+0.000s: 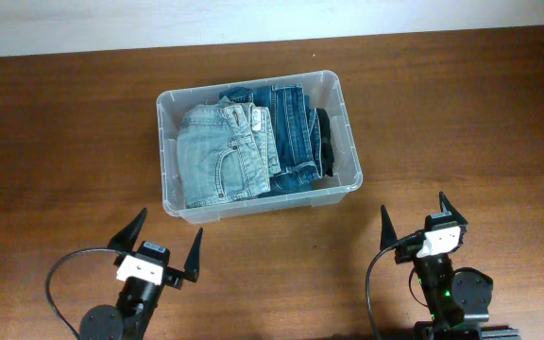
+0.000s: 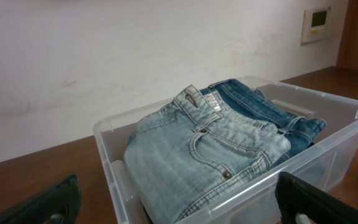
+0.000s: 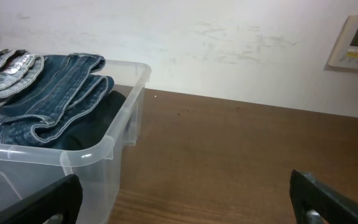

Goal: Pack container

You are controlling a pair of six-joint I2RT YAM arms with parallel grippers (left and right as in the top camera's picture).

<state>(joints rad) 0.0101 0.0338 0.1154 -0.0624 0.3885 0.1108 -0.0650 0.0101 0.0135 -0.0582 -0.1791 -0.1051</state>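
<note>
Dark wood table (image 1: 55,142) runs up to a pale wall, and near its middle sits the container (image 1: 164,156), its long axis lying roughly left to right but skewed a little, the right end swung nearer the wall. Folded inside are light-wash jeans (image 1: 215,156) on the left, darker blue jeans (image 1: 293,132) beside them, and something black (image 1: 327,142) at the right end. Left gripper (image 1: 170,225) and right gripper (image 1: 413,204) sit by the near edge, close to the container, jaws spread wide, holding nothing.
</note>
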